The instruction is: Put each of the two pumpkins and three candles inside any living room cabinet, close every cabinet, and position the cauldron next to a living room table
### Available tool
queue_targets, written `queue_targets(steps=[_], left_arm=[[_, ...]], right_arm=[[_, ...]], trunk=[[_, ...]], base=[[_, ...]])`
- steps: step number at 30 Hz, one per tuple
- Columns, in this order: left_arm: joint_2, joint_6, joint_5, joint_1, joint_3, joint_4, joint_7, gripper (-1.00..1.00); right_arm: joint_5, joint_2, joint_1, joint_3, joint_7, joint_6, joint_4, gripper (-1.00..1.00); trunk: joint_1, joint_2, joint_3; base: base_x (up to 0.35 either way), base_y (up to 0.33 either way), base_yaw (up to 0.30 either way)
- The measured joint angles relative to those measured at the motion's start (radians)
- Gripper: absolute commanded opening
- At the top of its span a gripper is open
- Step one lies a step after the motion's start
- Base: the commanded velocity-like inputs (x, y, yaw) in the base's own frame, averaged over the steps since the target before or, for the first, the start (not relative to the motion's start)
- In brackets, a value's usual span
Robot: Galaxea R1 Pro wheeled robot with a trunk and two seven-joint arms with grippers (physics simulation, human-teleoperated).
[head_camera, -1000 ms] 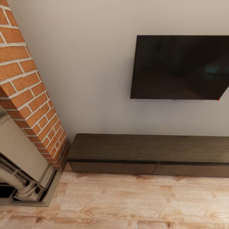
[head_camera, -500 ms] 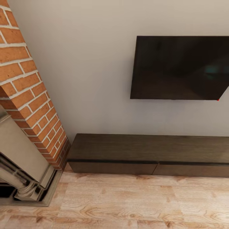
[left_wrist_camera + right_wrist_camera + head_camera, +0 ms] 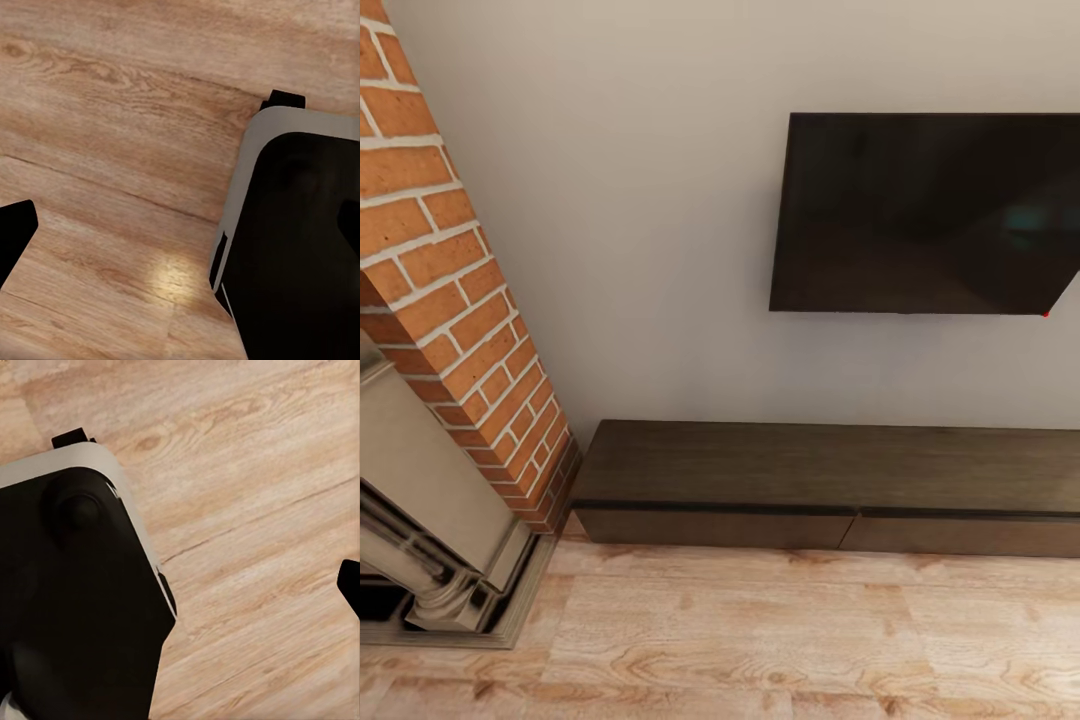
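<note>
Pale wall, dark television (image 3: 930, 212) above the cabinet (image 3: 830, 465), its drawer fronts flush, against the brick chimney (image 3: 450, 270). Both wrist views face plank floor (image 3: 112, 150); gripper states cannot be told. Judged best: approach squarely, stopping short for drawer travel.

Open floor (image 3: 780, 640) fronts the shut cabinet (image 3: 830, 465); fireplace surround (image 3: 430, 540) crowds its left.
</note>
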Motion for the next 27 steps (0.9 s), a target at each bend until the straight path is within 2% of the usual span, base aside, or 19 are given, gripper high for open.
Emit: queue_targets(steps=[9,27], left_arm=[[0.0,0.0,0.0,0.0,0.0,0.0,0.0,1.0],[0.0,0.0,0.0,0.0,0.0,0.0,0.0,1.0]], right_arm=[[0.004,-0.006,0.025,0.0,0.0,-0.001,0.007,1.0],[0.003,-0.005,0.028,0.0,0.0,0.0,0.008,1.0]], trunk=[[0.0,0.0,0.0],[0.0,0.0,0.0]], base=[[0.0,0.0,0.0],[0.0,0.0,0.0]])
